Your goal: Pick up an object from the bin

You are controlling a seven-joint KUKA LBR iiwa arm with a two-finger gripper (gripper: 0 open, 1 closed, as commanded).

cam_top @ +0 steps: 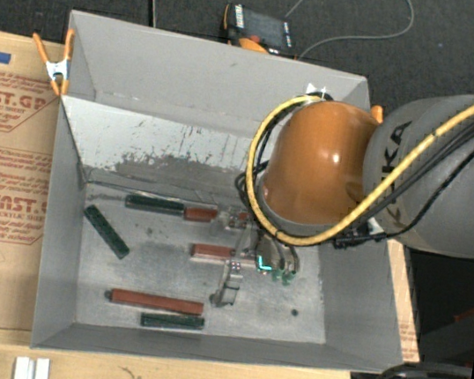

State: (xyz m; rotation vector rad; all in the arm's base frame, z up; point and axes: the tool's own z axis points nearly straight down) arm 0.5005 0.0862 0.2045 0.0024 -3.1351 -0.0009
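The arm (436, 171) is reaching in from the right of the frame, its orange cover (316, 166) hanging over the upper right part of the grey metal bin (193, 70). Just below the cover, the gripper (227, 283) is sitting low over the bin floor, a little right of centre; I cannot tell whether it is released or clenched.

Nearest to it, a short brown bar (209, 252) is lying level at the centre of the frame, its right end just beside the gripper. Above that, a long green-and-brown bar (171, 209) is lying level. At the left, a dark green bar (105, 231) is lying slanted. At the lower centre, a red-brown bar (157, 302) and a second dark green bar (172, 320) are lying side by side.
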